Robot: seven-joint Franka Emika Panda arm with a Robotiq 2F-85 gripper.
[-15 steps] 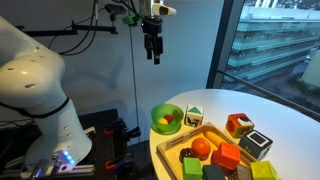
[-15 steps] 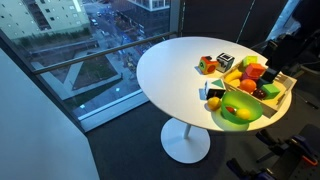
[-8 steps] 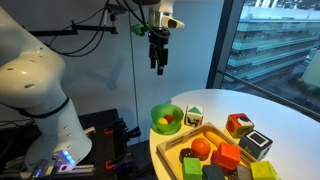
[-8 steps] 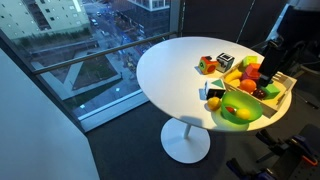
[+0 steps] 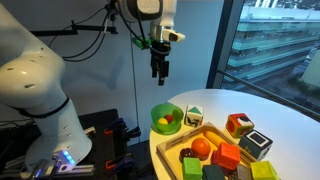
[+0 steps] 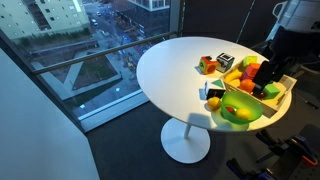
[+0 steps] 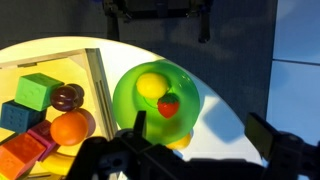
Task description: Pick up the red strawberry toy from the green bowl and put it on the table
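The green bowl [image 7: 130, 105] stands on the white table [image 7: 220, 95] near its edge, also shown in both exterior views [image 5: 166, 119] [image 6: 238, 114]. The red strawberry toy [image 7: 168, 106] lies inside it next to a yellow toy [image 7: 151, 86]. My gripper [image 5: 158, 72] hangs well above the bowl, open and empty. In the wrist view, my gripper [image 7: 205, 130] has its fingers [image 7: 139, 122] spread wide, with the bowl under the left finger and part of the bowl, a yellow-orange fruit and some table between them.
A wooden tray [image 7: 97, 82] of blocks lies beside the bowl, holding an orange ball [image 7: 70, 128] and coloured blocks. Loose cubes [image 5: 239, 125] stand on the table [image 5: 290, 115] beyond the tray. The robot base [image 5: 35, 90] and a window wall are close by.
My gripper has come down toward the bowl and shifted slightly sideways over it. The bowl and toys have not moved.
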